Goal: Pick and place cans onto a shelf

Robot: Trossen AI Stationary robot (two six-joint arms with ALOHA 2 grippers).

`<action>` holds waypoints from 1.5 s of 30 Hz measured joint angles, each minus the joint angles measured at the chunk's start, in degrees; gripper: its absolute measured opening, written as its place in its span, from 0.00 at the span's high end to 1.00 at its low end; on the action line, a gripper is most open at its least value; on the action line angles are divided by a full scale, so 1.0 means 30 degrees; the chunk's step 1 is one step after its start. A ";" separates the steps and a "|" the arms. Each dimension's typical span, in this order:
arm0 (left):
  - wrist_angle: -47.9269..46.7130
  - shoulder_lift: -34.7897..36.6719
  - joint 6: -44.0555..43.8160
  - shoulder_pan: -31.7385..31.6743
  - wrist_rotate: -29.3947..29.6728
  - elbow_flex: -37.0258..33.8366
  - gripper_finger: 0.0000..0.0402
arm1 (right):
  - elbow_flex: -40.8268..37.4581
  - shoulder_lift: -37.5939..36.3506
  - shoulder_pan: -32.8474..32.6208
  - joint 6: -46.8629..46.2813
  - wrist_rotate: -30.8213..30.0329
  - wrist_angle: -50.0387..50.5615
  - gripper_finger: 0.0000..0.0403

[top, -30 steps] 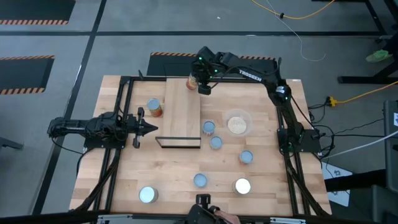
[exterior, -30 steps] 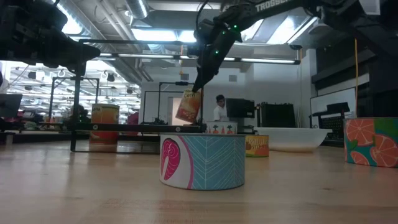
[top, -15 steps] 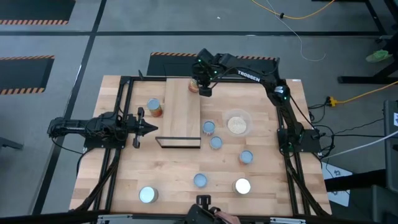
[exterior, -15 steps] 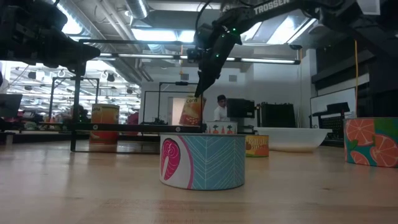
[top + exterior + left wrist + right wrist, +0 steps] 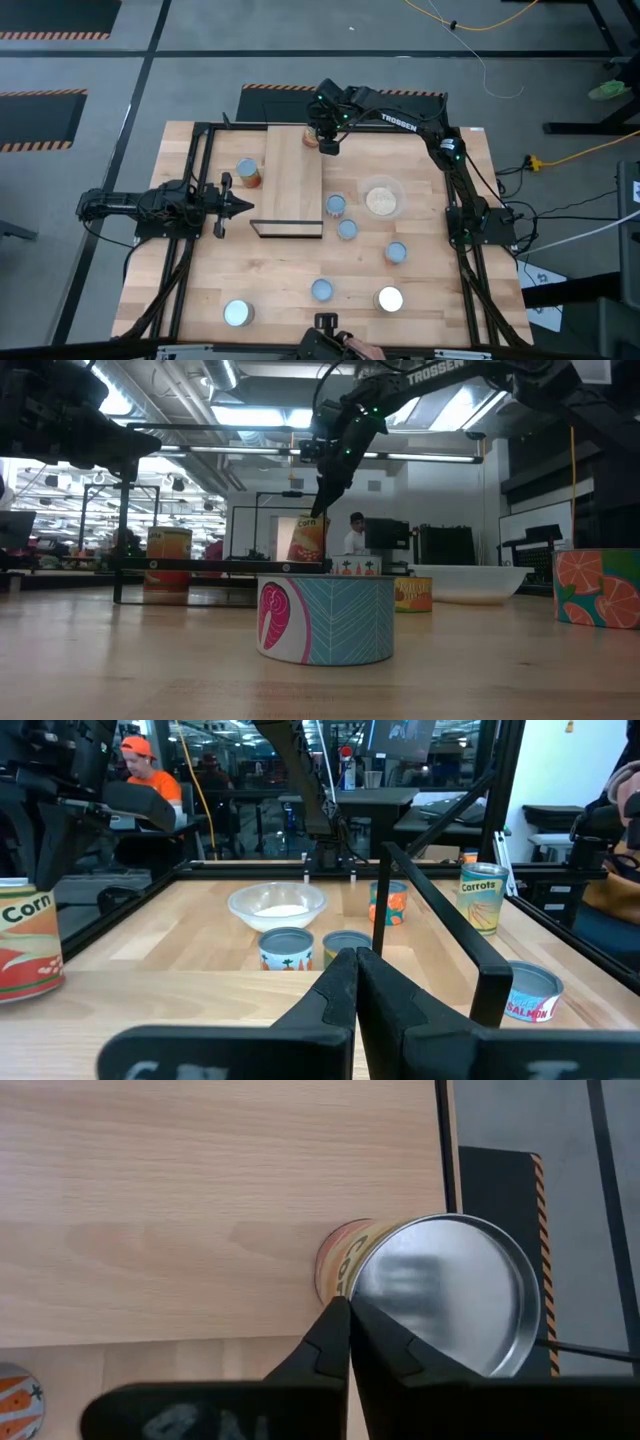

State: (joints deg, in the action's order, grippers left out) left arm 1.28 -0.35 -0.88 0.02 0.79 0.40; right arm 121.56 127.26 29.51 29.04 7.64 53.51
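A corn can (image 5: pixel 311 133) with a silver top (image 5: pixel 440 1295) stands upright at the far end of the shelf (image 5: pixel 292 185), a light-wood board with a black frame. My right gripper (image 5: pixel 325 141) reaches down to it, its fingers pressed together at the near rim of the can (image 5: pixel 308 538). Another orange-labelled can (image 5: pixel 248 172) stands left of the shelf. Several more cans (image 5: pixel 336 205) lie scattered right of the shelf and along the table's near side. My left gripper (image 5: pixel 236 207) is shut and holds nothing, left of the shelf's near end.
A clear bowl (image 5: pixel 381 197) with beige contents sits right of the shelf. A wide salmon tin (image 5: pixel 325 618) fills the front of the low view. Black frame rails (image 5: pixel 200 150) run along both table sides. A person in orange sits in the room beyond.
The can hung tilted from my right gripper above the shelf; it has come down and now stands upright on the board's far end. The left arm has not moved.
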 joint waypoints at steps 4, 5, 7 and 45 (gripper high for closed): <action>0.0000 -0.0002 -0.0002 -0.0002 0.0002 0.0000 1.00 | 0.0000 0.0000 0.0003 0.0000 0.0000 -0.0044 0.97; -0.0006 -0.0002 -0.0002 0.0005 -0.0005 0.0000 1.00 | 0.0000 0.0000 0.0003 0.0000 0.0000 -0.0041 0.97; -0.0003 -0.0002 0.0001 0.0005 -0.0002 0.0000 1.00 | 0.0000 0.0000 -0.0001 0.0000 0.0000 -0.0048 0.97; -0.0007 -0.0002 0.0002 0.0002 -0.0001 0.0000 1.00 | -0.0022 0.0015 -0.0004 -0.0013 -0.0001 -0.1360 0.79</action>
State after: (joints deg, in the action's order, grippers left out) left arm 1.26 -0.36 -0.87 0.02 0.79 0.40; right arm 121.49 127.31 29.50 29.00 7.63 49.43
